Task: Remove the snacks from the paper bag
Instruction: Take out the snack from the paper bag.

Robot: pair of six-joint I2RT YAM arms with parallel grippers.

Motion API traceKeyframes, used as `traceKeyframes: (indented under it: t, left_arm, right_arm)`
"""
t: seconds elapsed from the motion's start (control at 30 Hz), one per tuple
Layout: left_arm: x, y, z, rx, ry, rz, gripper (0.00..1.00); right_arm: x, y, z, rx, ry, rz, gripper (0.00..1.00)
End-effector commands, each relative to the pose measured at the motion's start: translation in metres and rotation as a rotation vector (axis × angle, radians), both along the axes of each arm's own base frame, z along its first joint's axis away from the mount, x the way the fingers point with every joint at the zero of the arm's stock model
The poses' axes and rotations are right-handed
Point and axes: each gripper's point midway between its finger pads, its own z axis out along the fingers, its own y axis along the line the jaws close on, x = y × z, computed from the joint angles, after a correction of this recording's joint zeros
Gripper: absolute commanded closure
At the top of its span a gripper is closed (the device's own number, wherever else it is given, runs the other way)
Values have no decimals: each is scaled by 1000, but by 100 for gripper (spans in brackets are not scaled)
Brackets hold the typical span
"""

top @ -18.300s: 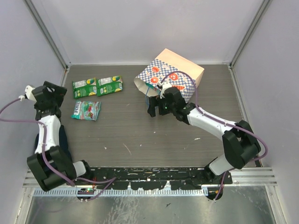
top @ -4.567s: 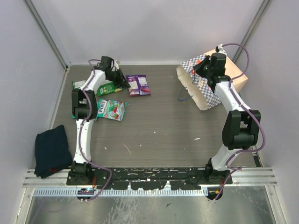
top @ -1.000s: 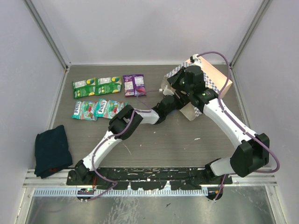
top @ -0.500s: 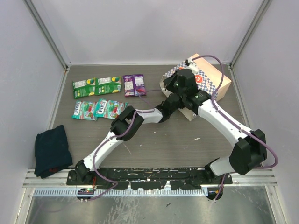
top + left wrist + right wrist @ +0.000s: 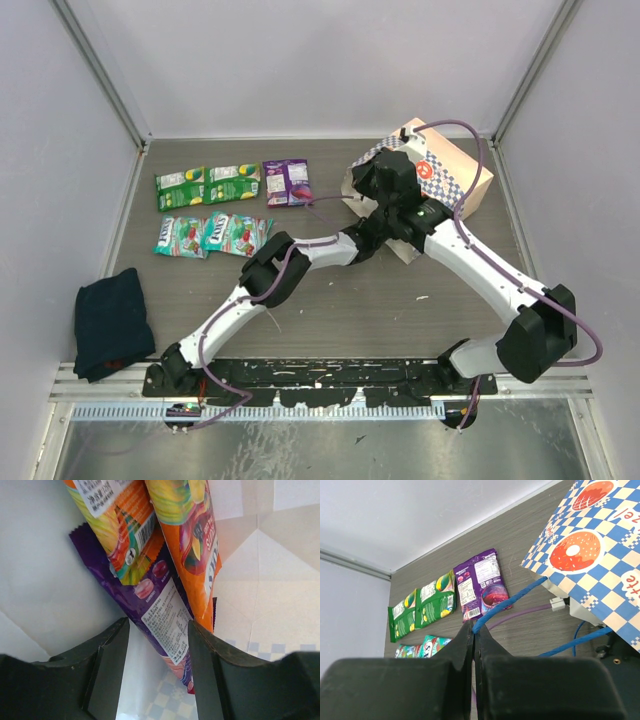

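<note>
L gripper (image 5: 157,627) has pushed deeper into bag (image 5: 455,172) vs a sec ago, jaws apart astride purple pkt (image 5: 150,605), orange pkts (image 5: 192,535) beside it; five pkts (image 5: 215,185) already out on table (image 5: 380,310). R gripper (image 5: 474,630) is clenched on cord (image 5: 507,602), tipping bag. Risk: L closes skewed, nips bag wall or just pkt's edge & it slips; cord slipping free would drop bag.
</note>
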Motion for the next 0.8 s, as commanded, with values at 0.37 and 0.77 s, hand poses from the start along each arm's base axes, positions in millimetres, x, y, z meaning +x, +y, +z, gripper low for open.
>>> traceKeyframes:
  t: [0.37,0.77]
  left_arm:
    - [13,10,0,38,-61,8,100]
    - [10,58,55,83,-248,27,100]
  right_arm:
    - [-10,-2,68,127,-180,-37,99]
    - [4,-20,60,33,-193,-99,100]
